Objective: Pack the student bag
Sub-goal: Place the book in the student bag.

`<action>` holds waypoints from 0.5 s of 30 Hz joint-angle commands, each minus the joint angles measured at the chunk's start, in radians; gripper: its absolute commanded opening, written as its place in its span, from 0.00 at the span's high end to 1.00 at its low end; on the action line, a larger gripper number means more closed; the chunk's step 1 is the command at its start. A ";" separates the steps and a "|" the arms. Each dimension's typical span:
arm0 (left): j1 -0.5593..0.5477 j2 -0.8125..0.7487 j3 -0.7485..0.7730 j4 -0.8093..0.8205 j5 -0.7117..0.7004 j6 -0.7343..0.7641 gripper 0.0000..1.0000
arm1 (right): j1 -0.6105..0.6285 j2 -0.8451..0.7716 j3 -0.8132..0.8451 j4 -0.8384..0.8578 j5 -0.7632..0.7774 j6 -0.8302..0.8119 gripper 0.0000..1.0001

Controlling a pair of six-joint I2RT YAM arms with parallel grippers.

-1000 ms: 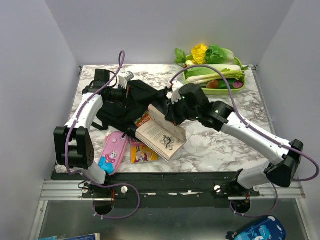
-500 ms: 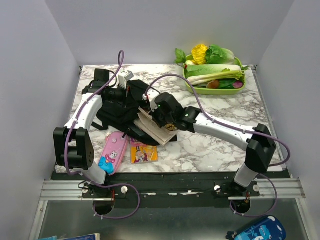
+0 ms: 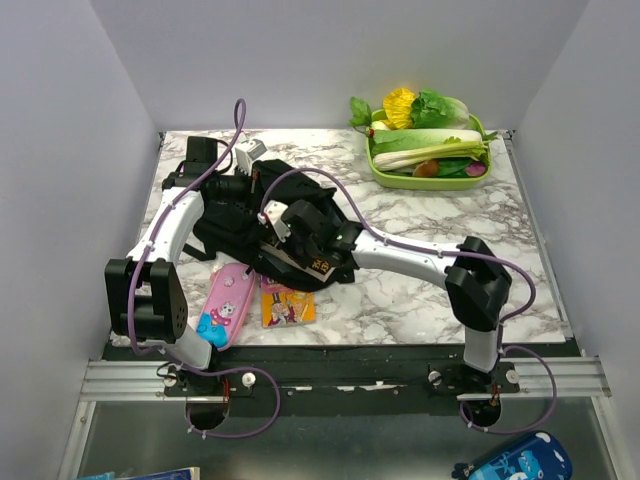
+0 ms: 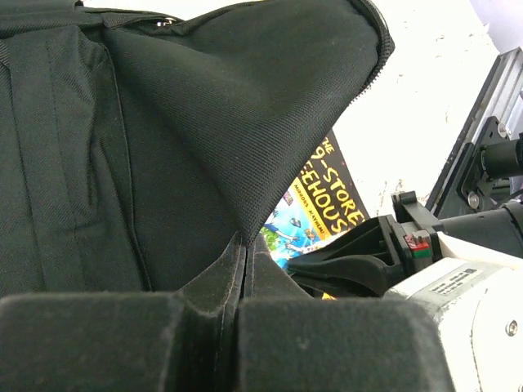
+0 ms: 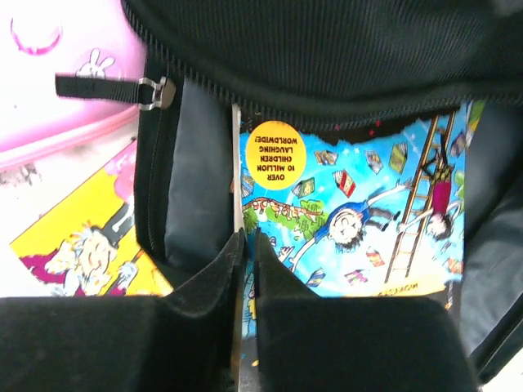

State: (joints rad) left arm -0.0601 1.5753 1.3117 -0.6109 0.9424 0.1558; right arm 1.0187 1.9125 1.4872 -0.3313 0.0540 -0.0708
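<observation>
The student bag (image 3: 232,222) is a black backpack lying at the table's left middle. My left gripper (image 4: 243,247) is shut on the edge of its top flap (image 4: 245,114) and holds the mouth up. A blue picture book (image 5: 359,212) lies partly inside the mouth, over the grey lining (image 5: 196,171). My right gripper (image 5: 248,241) is pinched on the book's near edge, with only a thin slit between its fingers. In the top view the right gripper (image 3: 283,238) sits at the bag's mouth, and the book (image 3: 318,266) pokes out beneath it.
A pink pencil case (image 3: 227,304) and a yellow book (image 3: 287,303) lie in front of the bag, near the table's front edge. A green tray (image 3: 480,180) of vegetables stands at the back right. The left arm (image 3: 175,225) runs along the bag's left side.
The right arm has swung left and carried the book from the table's middle into the bag's mouth. The book has gone from spread open to closed. The left arm has kept still.
</observation>
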 commanded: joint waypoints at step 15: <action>-0.006 -0.034 0.018 0.011 0.079 -0.029 1.00 | -0.104 -0.435 -0.352 0.092 0.141 0.305 0.83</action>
State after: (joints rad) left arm -0.0605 1.5753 1.3117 -0.6098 0.9470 0.1459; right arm 0.9825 1.5539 1.2526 -0.2810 0.1345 0.1207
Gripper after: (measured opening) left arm 0.008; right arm 0.333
